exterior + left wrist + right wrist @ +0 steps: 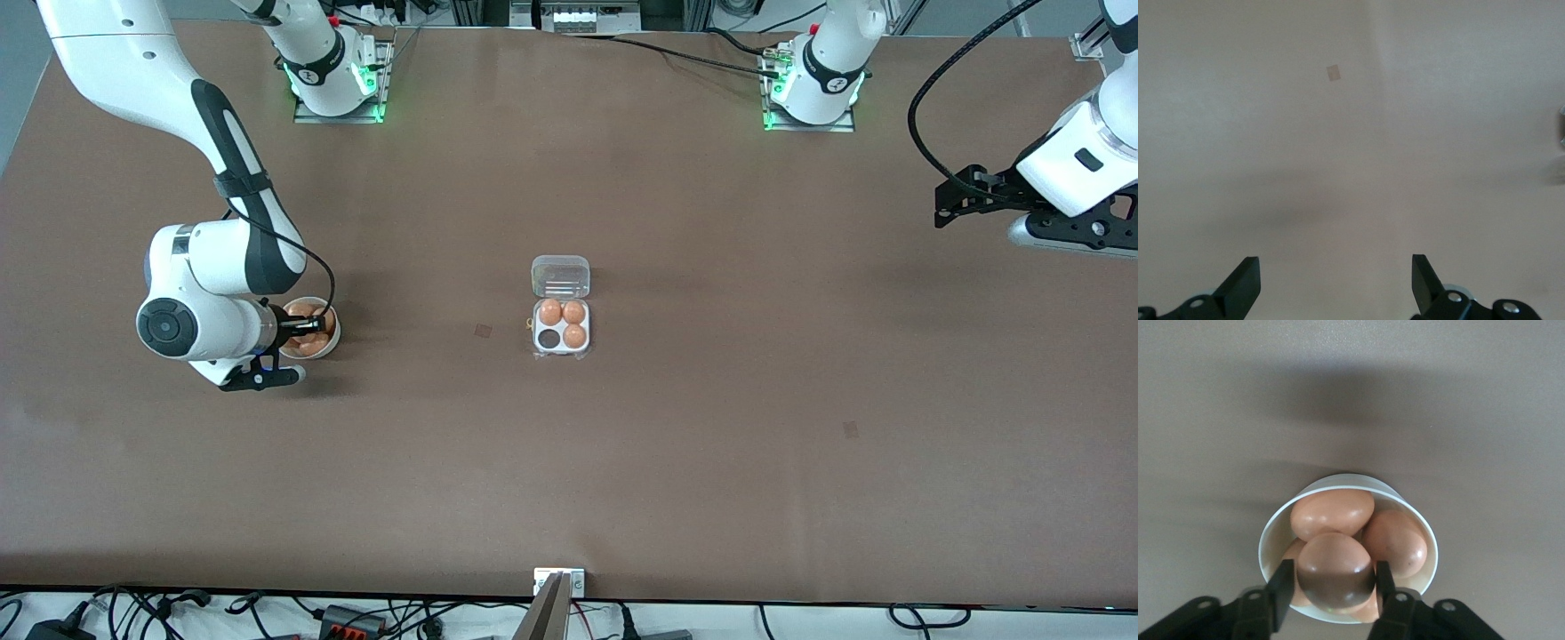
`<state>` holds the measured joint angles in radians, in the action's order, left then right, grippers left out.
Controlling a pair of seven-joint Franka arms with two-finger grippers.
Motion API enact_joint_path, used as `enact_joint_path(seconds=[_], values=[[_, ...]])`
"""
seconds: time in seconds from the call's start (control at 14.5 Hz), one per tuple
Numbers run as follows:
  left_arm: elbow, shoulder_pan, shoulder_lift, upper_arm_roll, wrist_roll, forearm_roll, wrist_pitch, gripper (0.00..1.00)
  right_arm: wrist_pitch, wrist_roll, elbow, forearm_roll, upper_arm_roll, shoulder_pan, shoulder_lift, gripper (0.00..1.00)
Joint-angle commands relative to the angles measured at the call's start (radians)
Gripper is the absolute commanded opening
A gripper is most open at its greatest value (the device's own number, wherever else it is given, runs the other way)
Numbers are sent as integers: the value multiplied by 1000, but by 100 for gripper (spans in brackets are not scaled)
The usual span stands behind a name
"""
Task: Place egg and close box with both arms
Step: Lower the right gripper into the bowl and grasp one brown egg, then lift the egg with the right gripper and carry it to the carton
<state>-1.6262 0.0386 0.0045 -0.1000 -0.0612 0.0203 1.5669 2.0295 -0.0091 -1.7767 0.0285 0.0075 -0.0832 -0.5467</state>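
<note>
- The right gripper (1330, 581) is down in the white bowl (332, 342) toward the right arm's end of the table, its fingers (1281, 585) closed against the flanks of the topmost egg (1335, 570). The grip sits across the egg's widest part, probably so the smooth shell cannot squirt out when lifted.
- Other eggs lie packed beneath and beside the held one; a straight vertical lift would likely disturb them least.
- The box (561, 325) rests mid-table, well apart from the bowl and a little farther from the front camera than it. Three cells hold eggs and one dark cell (549, 339), the one nearest the camera on the bowl's side, is vacant, so that is where the held egg belongs.
- Its clear lid (560, 276) lies folded back flat on the table, leaving the tray open from above.
- The left gripper (1336, 280) hangs over bare table at the left arm's end, fingers spread wide and empty; that arm waits, presumably until the lid needs closing.
</note>
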Motion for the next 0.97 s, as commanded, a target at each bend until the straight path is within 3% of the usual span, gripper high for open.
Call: enact_joint_path(seconds=[0.0,0.07,0.21,0.41,0.62,0.83,0.9], values=[[23,-2,6,-3,9,7,-16,100,3,-17,8,-2,0,2,-9,32],[23,-2,6,-3,9,7,-16,100,-2,-25,8,-1,0,0,-9,17],[23,-2,6,-3,9,7,-16,100,-5,-60,11,-2,0,-1,1,0],[23,-2,6,-3,9,7,-16,100,-21,-71,42,-13,3,-4,42,0],[23,-2,6,-3,9,7,-16,100,-11,-188,48,-50,54,5,80,0],[23,-2,6,-3,9,7,-16,100,9,-436,69,-395,60,-3,71,0],[23,-2,6,-3,9,7,-16,100,38,-521,71,-462,60,-18,71,0]])
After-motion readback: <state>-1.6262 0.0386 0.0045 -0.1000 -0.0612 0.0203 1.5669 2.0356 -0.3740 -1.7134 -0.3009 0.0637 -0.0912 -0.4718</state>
